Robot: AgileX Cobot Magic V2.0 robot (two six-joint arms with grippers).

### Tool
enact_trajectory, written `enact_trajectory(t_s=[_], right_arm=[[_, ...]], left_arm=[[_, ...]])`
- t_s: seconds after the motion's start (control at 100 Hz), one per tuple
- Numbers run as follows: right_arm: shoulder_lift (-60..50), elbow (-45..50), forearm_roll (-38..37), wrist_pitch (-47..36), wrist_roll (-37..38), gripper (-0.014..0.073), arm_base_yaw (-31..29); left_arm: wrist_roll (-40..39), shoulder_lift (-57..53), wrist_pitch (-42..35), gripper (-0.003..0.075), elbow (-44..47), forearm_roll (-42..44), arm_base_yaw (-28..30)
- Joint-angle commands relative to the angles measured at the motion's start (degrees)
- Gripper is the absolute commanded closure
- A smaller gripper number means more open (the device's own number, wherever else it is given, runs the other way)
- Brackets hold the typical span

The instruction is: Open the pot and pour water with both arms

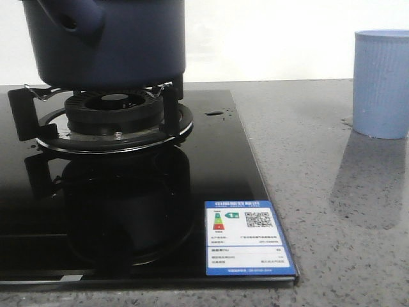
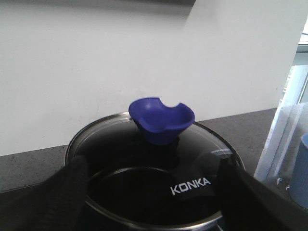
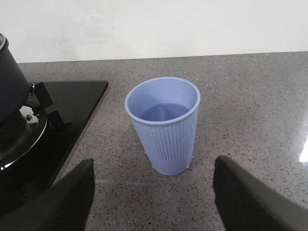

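Pot: I see the navy pot [image 1: 108, 41] sitting on the burner grate [image 1: 108, 118] of the black glass cooktop [image 1: 217, 192], its stub handle [image 1: 80, 22] facing my front camera.
Lid: the glass lid [image 2: 144, 159] with its blue knob [image 2: 161, 118] is on the pot.
Left gripper [image 2: 151, 192]: fingers spread wide on either side of the lid, holding nothing.
Right gripper [image 3: 154, 192]: jaws wide, empty, the ribbed pale blue cup [image 3: 165, 125] ahead between them.
Cup: upright on the grey counter [image 3: 250, 96], right of the cooktop, with liquid inside.
Water: small drops [image 1: 214, 114] on the glass beside the burner.
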Motion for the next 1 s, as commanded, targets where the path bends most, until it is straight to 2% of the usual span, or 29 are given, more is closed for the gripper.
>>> enact_trajectory(t_s=[0.0,0.44,0.67,0.99], right_arm=[[0.84,-2.25,0.57,-3.83,-0.57,0.0123,-0.24],[0.84,-2.25,0.57,-3.83,-0.57,0.0123,-0.24],[0.84,-2.25,0.72,-3.83,-0.57,0.0123,-0.24],[0.84,-2.25,0.72,-3.7,-0.57,0.0123,-0.24]], left_arm=[[0.18,2.5,-5.08,0.0199,-4.3,0.02,-0.38],[0.18,12.95,-5.08,0.0198,-12.07,2.19,-0.38],[0.18,15.71,-5.27,0.0139,-13.15,2.45,-0.9],[0.18,18.85,-9.73,0.0139,-13.36,2.45,-1.96]])
